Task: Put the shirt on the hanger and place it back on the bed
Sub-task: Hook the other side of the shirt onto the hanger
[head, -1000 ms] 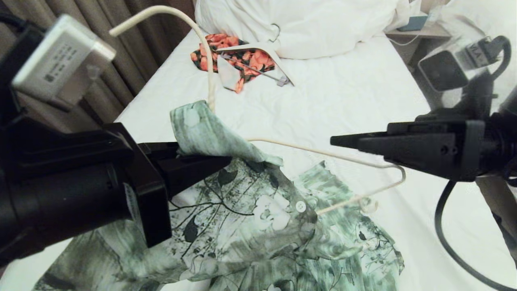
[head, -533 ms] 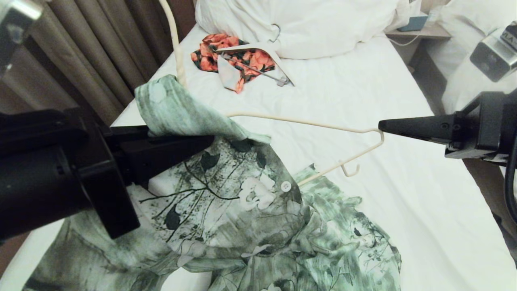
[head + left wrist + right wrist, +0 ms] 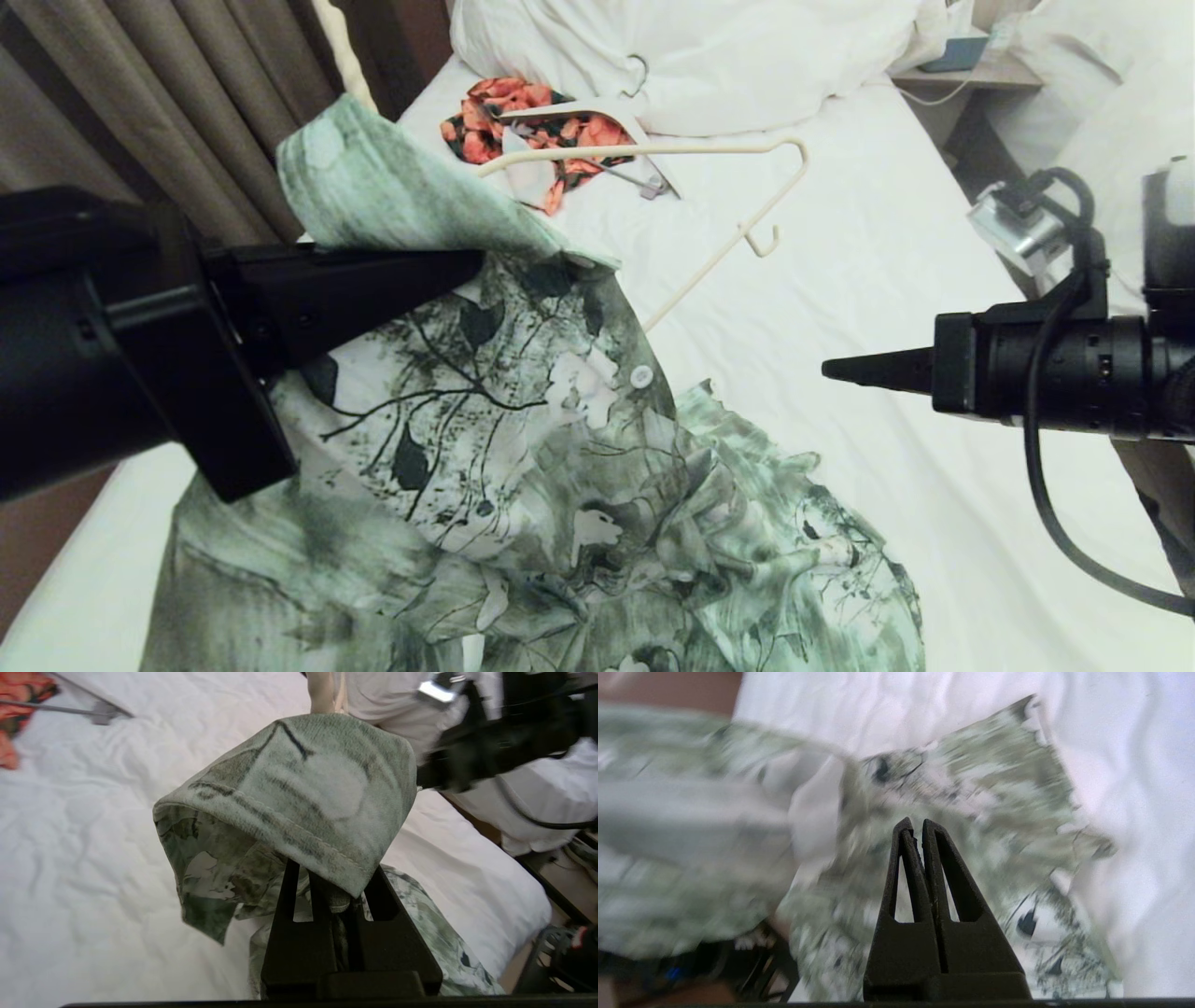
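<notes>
A long bed (image 3: 840,243) with a white sheet is filling most of the head view, running away from the camera toward a bulky white duvet (image 3: 709,56) at the far end.

The left gripper (image 3: 471,266) is reaching in from the near left, its fingers pinched tight on a fold of the shirt (image 3: 523,467), a green-and-white print with white flowers and dark leaves. The pinched part is being held up off the bed, and a flap of cloth is draping over the top of the fingers (image 3: 299,896). The rest of the shirt is hanging down and lying rumpled across the near middle of the sheet. A white button (image 3: 640,376) is showing on its front edge.

The hanger (image 3: 653,149), thin and cream-coloured, is sitting partly inside the lifted shirt. Its right half is sticking out bare to the right, above the sheet, with a small notch hook near its right corner. Its slim hook (image 3: 347,56) is rising at the far left in front of brown curtains (image 3: 168,93).

The right gripper (image 3: 831,371) is hovering at the near right, well apart from the hanger and the shirt, pointing left. Its 2 fingers (image 3: 906,858) are pressed together with nothing between them.

Farther up the bed, an orange-and-black floral garment (image 3: 504,121) is lying with a thicker white hanger (image 3: 597,117) on top of it, just in front of the duvet.
</notes>
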Motion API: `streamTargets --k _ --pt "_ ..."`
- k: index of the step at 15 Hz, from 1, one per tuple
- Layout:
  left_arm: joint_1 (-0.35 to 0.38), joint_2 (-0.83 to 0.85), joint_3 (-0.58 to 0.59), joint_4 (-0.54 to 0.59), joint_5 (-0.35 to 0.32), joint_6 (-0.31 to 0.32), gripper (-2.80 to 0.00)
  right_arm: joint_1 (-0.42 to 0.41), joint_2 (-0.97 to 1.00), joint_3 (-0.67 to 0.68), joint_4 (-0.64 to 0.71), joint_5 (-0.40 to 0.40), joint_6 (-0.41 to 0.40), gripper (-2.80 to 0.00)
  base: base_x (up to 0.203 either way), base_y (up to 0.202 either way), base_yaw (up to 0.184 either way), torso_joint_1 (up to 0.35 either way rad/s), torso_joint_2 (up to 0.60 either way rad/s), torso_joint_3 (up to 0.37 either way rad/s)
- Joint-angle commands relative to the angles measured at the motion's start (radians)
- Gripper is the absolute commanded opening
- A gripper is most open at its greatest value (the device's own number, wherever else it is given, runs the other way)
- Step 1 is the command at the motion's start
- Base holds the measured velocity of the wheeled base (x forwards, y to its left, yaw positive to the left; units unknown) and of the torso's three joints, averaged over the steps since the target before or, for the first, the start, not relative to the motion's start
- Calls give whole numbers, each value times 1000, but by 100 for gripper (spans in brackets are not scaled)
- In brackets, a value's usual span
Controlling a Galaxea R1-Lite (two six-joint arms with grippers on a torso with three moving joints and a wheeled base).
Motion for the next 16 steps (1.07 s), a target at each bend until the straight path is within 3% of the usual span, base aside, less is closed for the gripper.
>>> streamTargets --k 1,6,16 --pt "0 30 -5 -1 -11 -1 -280 11 66 -7 -15 -11 9 -280 0 0 0 0 0 0" --pt "-2 84 -14 -19 -19 -46 -280 104 167 -60 -140 -7 165 -280 0 0 0 0 0 0" --pt "4 60 -31 -17 -17 -47 -280 201 324 -157 -143 -19 171 -280 0 0 0 0 0 0"
